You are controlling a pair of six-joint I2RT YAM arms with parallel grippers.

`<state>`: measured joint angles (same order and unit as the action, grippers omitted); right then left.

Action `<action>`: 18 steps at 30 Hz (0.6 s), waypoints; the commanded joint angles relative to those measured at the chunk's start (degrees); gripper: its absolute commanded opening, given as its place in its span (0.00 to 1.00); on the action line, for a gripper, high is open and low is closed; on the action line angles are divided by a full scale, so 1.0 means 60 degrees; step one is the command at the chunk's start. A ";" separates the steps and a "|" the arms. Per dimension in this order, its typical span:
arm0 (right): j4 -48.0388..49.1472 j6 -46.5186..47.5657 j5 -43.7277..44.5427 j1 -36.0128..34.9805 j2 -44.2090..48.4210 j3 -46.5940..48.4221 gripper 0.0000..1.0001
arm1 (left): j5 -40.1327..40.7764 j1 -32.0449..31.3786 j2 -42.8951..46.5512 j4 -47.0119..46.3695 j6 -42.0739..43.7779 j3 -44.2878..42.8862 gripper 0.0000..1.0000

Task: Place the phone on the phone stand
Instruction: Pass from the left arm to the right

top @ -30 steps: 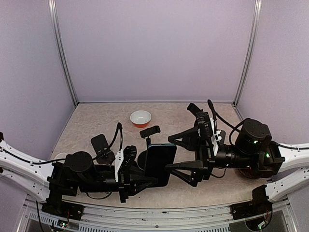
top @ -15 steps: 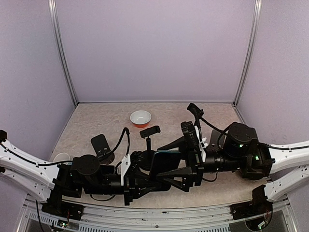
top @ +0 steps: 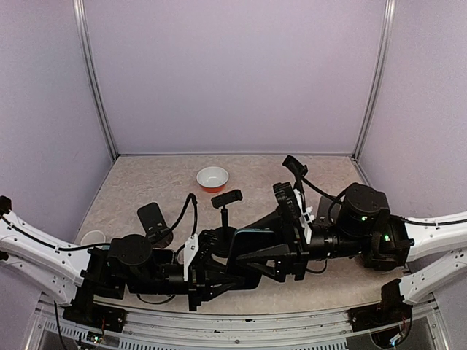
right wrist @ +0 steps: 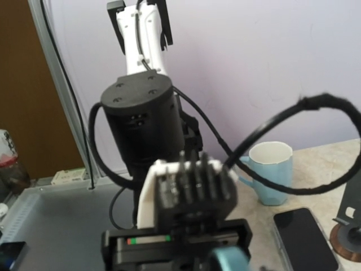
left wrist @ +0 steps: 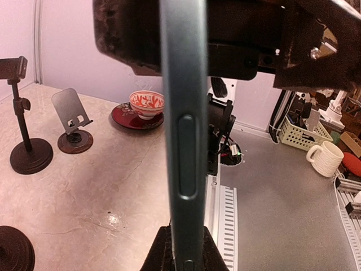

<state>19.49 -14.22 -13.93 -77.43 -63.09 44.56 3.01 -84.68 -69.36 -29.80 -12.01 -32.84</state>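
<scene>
The teal-edged phone [top: 252,233] hangs above the table's middle, between both arms. My left gripper [top: 232,264] is shut on its lower end. In the left wrist view the phone [left wrist: 183,130] stands edge-on in my left jaws [left wrist: 183,251]. My right gripper [top: 244,246] reaches in from the right, and its dark fingers [left wrist: 127,34] are closing in on both faces of the phone's upper end. The right wrist view shows only a teal corner of the phone [right wrist: 228,261]. The tall clamp phone stand [top: 227,198] stands just behind the phone and also shows in the left wrist view [left wrist: 22,141].
A tilted plate stand [top: 151,216] is at the left and a small stand [left wrist: 70,121] at the right. There is an orange bowl [top: 212,177] at the back and a patterned bowl on a dark saucer [left wrist: 146,104]. A blue mug [right wrist: 271,172] and a black phone [right wrist: 302,231] lie near the left arm.
Both arms moved together toward the middle. The phone tilted a little. The right gripper's wide-open fingers came over the phone and narrowed onto it.
</scene>
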 commanded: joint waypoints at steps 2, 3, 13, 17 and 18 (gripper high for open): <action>0.0385 0.0042 -0.0269 0.0087 -0.0124 0.0303 0.50 | -0.0001 -0.0022 -0.0041 -0.0761 0.0150 -0.0384 0.00; 0.0385 0.0041 -0.0290 0.0098 -0.0140 0.0317 0.47 | 0.0012 -0.0022 -0.0041 -0.0750 0.0155 -0.0397 0.00; 0.0400 0.0058 -0.0518 0.0117 -0.0309 0.0426 0.14 | 0.0104 -0.0007 -0.0017 -0.0680 0.0186 -0.0445 0.00; 0.0402 0.0068 -0.0545 0.0124 -0.0339 0.0428 0.00 | 0.0135 -0.0007 0.0029 -0.0667 0.0185 -0.0430 0.00; 0.0398 0.0053 -0.0567 0.0129 -0.0350 0.0435 0.00 | 0.0163 -0.0007 0.0028 -0.0672 0.0183 -0.0419 0.00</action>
<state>20.38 -14.15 -17.41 -76.71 -64.51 45.30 0.34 -85.25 -69.69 -30.46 -10.44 -33.08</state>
